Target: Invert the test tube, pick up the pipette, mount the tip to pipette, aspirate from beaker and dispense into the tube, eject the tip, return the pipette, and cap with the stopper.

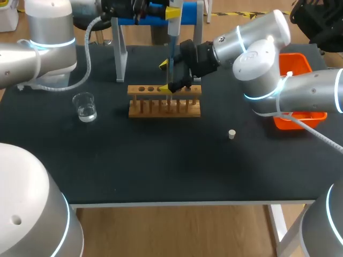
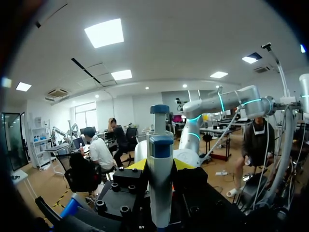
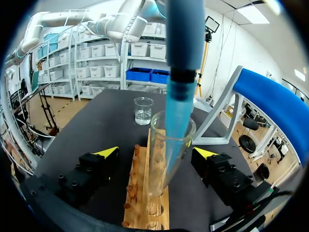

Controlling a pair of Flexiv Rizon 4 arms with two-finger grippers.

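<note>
- Bench: flat, matte black top.
- Rack: 1, plain wood, a top bar w/ a row of round holes on short pegs; sits mid-bench.
- Tube: 1, clear glass, round rim, standing upright in the rack w/ its open mouth up.
- Pipette: 1, smooth plastic, pale barrel w/ blue bands and a blue plunger knob. It hangs vertical over the rack.
- Tip: 1, see-through blue cone on the pipette's lower end, reaching down through the tube's mouth.
- Left fingers: yellow-tipped, pinching the pipette barrel from both sides.
- Right fingers: spread wide, one on each side of the tube, not touching it, low by the rack.
- Beaker: 1, clear glass, squat cylinder w/ a little clear liquid; stands apart from the rack, toward the left arm.
- Stopper: 1, small pale plug, alone on the bench, well apart from the rack.
- Stand: grey metal legs w/ a blue cradle on top, behind the rack.
- Bin: 1, orange plastic, at the bench's right edge, partly hidden by the right arm.
</note>
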